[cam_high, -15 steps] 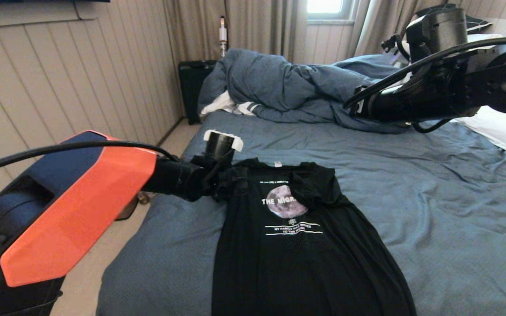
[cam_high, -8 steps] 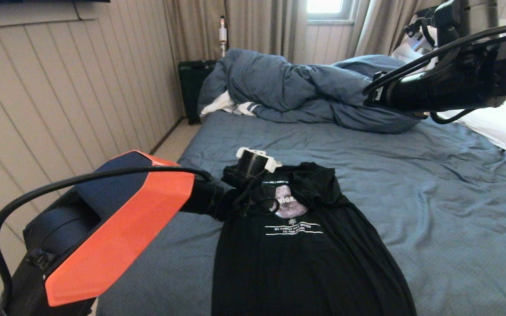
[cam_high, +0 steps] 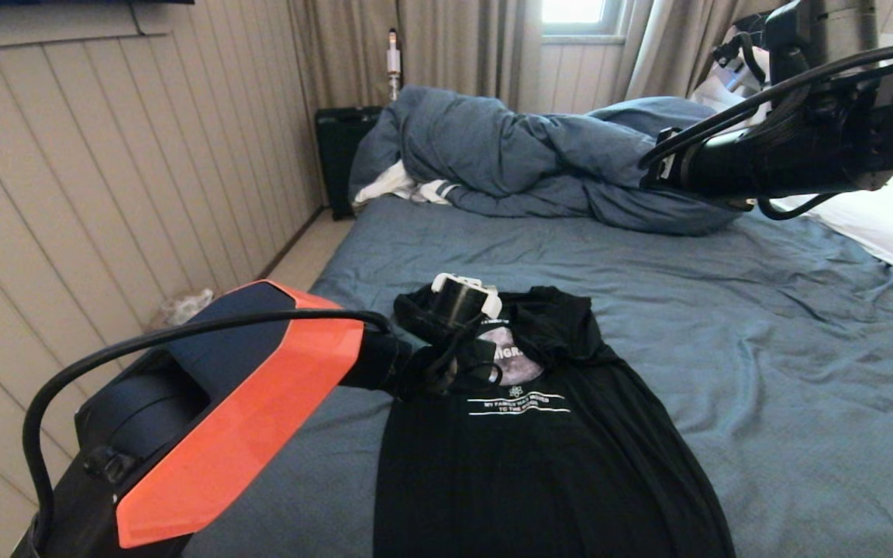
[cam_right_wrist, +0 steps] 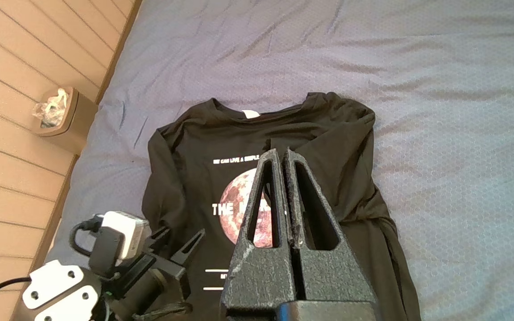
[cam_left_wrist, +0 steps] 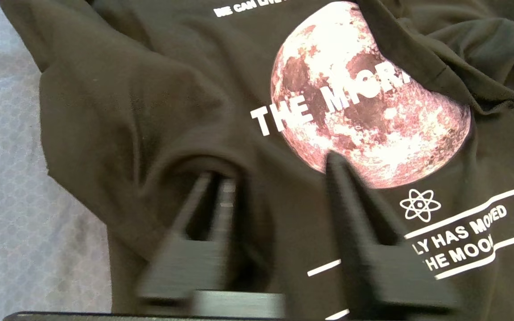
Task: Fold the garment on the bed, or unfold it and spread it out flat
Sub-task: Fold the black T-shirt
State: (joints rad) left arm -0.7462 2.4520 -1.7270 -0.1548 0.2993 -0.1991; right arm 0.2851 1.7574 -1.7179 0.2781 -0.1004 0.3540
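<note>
The garment [cam_high: 539,465], a black T-shirt with a moon print, lies face up on the bed [cam_high: 764,349], its neck towards the duvet. Both sleeves are folded in over the chest, and one hides the end of the white text [cam_left_wrist: 328,102]. My left gripper [cam_left_wrist: 275,178] hovers low over the shirt's upper left, beside the moon. It is open, and only flat cloth shows between its fingers [cam_right_wrist: 190,243]. A ridge of cloth stands by one fingertip [cam_left_wrist: 214,187]. My right gripper [cam_right_wrist: 281,154] hangs high above the shirt, shut and empty.
A bunched blue-grey duvet [cam_high: 508,155] lies across the far end of the bed, with a white pillow [cam_high: 880,225] at the right. A panelled wall runs along the left. A small bin [cam_right_wrist: 56,116] and a black case [cam_high: 338,155] stand on the floor by it.
My left gripper has moved from the shirt's left shoulder inward onto the chest, bringing the sleeve with it, and has opened. The right arm has risen a little.
</note>
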